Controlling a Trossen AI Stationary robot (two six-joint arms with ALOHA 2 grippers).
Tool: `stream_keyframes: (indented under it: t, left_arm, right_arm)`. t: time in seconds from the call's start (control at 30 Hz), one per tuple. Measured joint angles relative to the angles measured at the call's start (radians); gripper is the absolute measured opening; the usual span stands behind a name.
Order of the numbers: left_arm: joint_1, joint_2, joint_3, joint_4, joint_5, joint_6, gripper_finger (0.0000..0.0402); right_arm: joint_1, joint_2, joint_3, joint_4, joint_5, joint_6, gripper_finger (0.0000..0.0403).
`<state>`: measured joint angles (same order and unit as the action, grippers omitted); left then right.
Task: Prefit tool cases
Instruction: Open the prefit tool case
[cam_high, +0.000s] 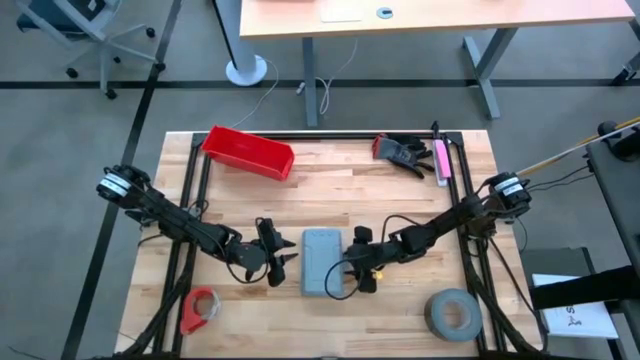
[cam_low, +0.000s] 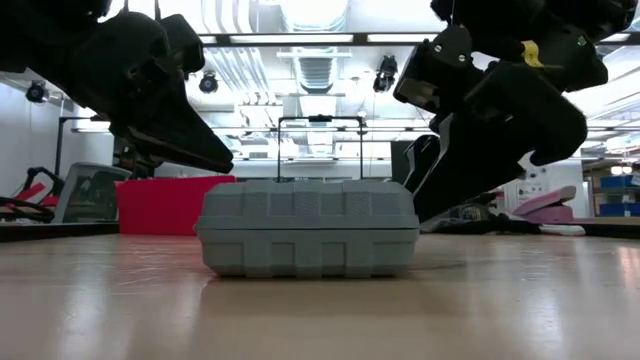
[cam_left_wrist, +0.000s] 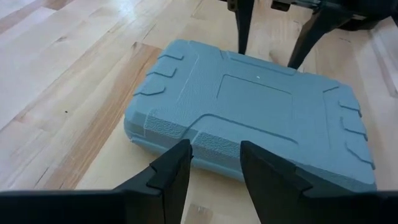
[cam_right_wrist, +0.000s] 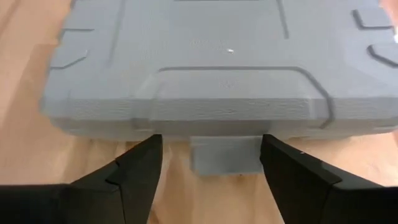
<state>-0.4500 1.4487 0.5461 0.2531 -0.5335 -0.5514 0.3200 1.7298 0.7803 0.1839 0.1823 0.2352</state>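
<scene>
Right gripper (cam_right_wrist: 208, 165) stands open astride the latch tab of the closed tool case (cam_high: 321, 262) mid-counter; left gripper (cam_left_wrist: 214, 165), open, waits just left. Best to pinch squarely, lift gently.

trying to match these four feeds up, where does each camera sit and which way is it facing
High view: above the table, facing straight down; both dark arms flank the closed flat grey-blue plastic tool case.
Low view: at tabletop height, facing level across; both arms hang over the case.
Left wrist view: on the left arm, facing the case; left gripper jaws open, right arm's jaws beyond.
Right wrist view: on the right arm, facing the case's latch edge; right gripper jaws open.
Shared: all four show the case.
</scene>
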Motion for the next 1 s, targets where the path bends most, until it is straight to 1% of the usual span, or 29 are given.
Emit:
stream_keyframes:
  t: [0.27, 0.43, 0.6, 0.77, 1.0]
  left_arm:
    - [0.000, 0.000, 0.000, 0.000, 0.001, 0.001, 0.0141]
    - [0.000, 0.000, 0.000, 0.000, 0.002, 0.003, 0.0146]
    - [0.000, 0.000, 0.000, 0.000, 0.002, 0.003, 0.0149]
    - [0.000, 0.000, 0.000, 0.000, 0.002, 0.007, 0.0144]
    - [0.000, 0.000, 0.000, 0.000, 0.002, 0.007, 0.0144]
  right_arm:
    - [-0.014, 0.003, 0.000, -0.005, 0.002, -0.002, 0.0244]
    - [-0.015, 0.024, 0.000, -0.013, 0.001, 0.000, 0.0241]
    - [-0.015, 0.042, -0.001, 0.019, 0.001, 0.000, 0.0241]
    - [-0.022, 0.068, -0.001, 0.046, 0.002, 0.000, 0.0240]
    - [-0.022, 0.085, 0.008, 0.072, 0.002, -0.002, 0.0220]
